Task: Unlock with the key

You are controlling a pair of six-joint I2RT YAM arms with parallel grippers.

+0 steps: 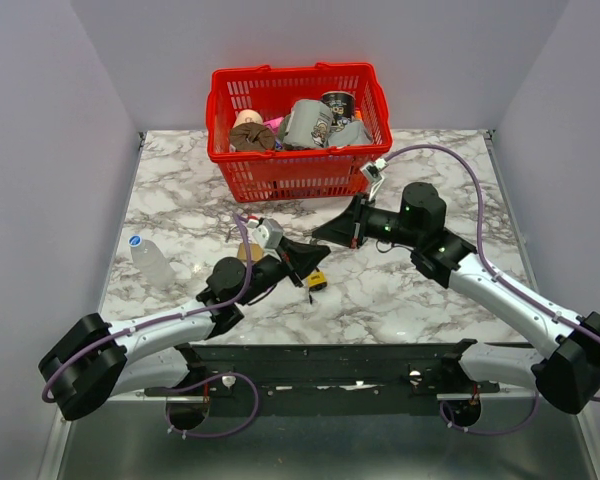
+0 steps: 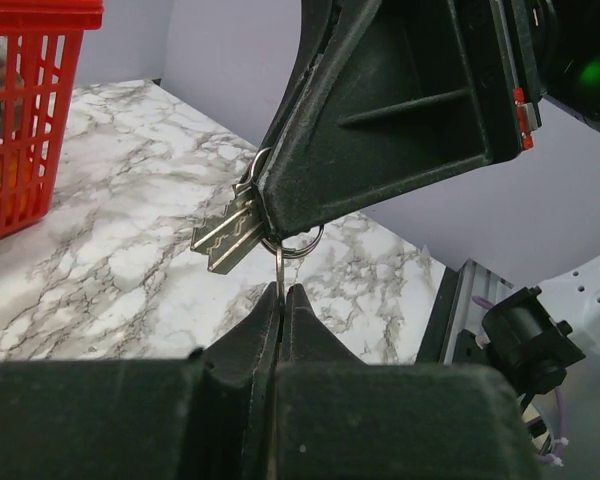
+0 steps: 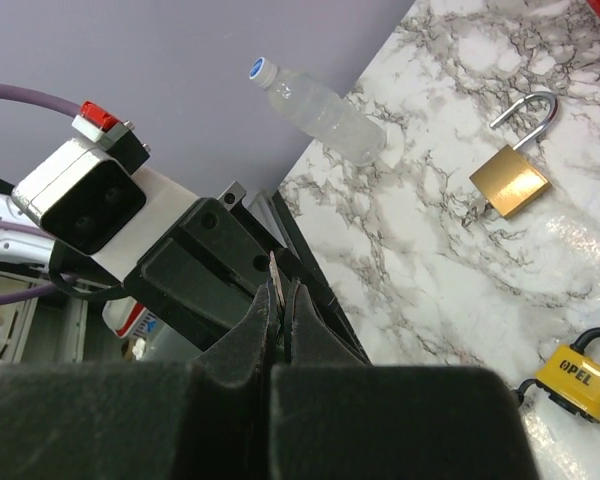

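Here, the two arms are meeting nose to nose above the white-and-grey marbled table [image 1: 400, 300], and both claws are pressing fully together. The left gripper [image 2: 281, 300] is pinching a slim grey metal key [image 2: 279, 270], which is showing edge-on as a thin blade rising out from between the fingers [image 2: 255, 335]. The key is hanging from a thin wire key ring [image 2: 302, 245]. The right gripper [image 3: 278, 295] is coming in from above in the left wrist view and is clamping on that key ring at its tip. Two flat grey spare keys [image 2: 225, 235] are fanning out sideways from the same ring, free of either claw. The whole bunch is hanging in the air, clear of the table.

The small yellow-and-black padlock [image 1: 317, 281] is lying on the table just beside the left gripper's fingertips, on their near side, with its shackle closed as far as the right wrist view is showing. A larger plain brass padlock [image 3: 510, 182] is lying apart from it with its shackle swung open. A clear plastic bottle [image 3: 320, 112] with a blue cap is standing upright near the table's left edge. A red plastic basket [image 1: 280, 175] filled with odds and ends is standing at the far side of the table.
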